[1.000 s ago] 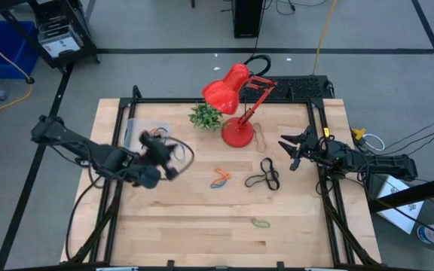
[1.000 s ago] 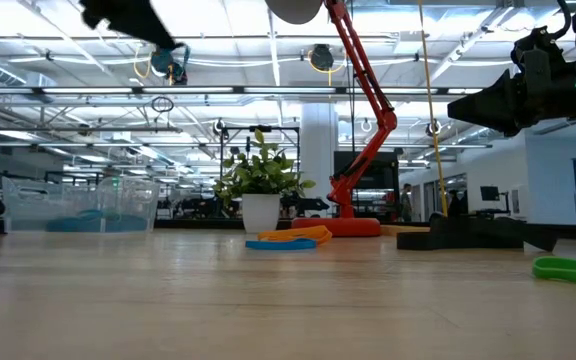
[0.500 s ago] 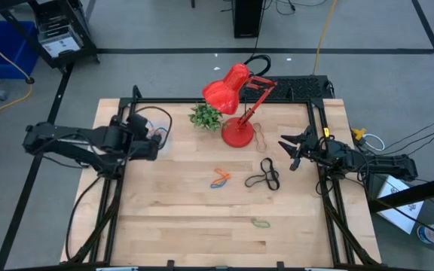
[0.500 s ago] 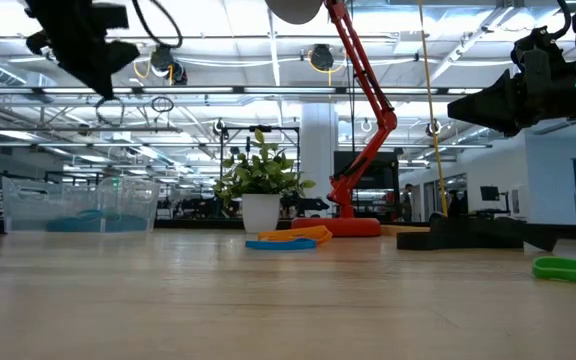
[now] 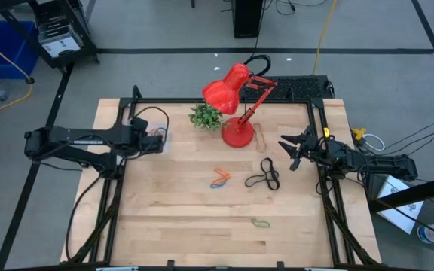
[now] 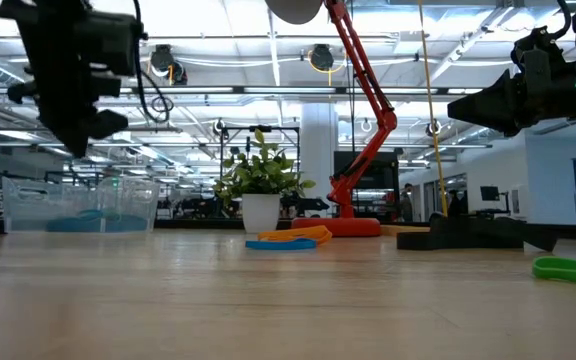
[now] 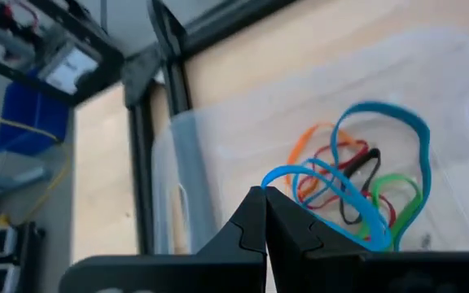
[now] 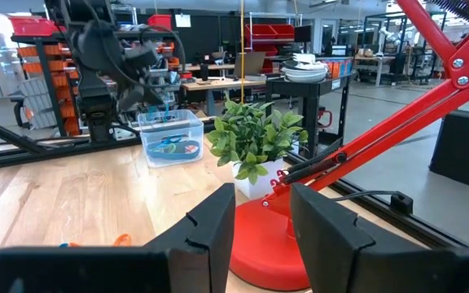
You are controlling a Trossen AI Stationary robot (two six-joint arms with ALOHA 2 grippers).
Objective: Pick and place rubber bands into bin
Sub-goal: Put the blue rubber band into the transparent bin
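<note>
The left gripper (image 7: 265,213) is pinching a blue rubber band (image 7: 357,191) above the clear bin (image 5: 148,129). The right gripper (image 5: 291,153) is waiting half-open, empty, near the table's right edge.

Bright, even overhead light on the table (image 5: 202,226) from above, with only faint, soft shadows under the red lamp (image 5: 236,94) and the arms. Strong backlight at table height from rows of ceiling lights (image 6: 268,60), throwing both arms into near-black silhouette and softening the nearest wood into blur. Slightly soft up close in the left wrist view, dark fingers (image 7: 255,228) out of focus.
</note>
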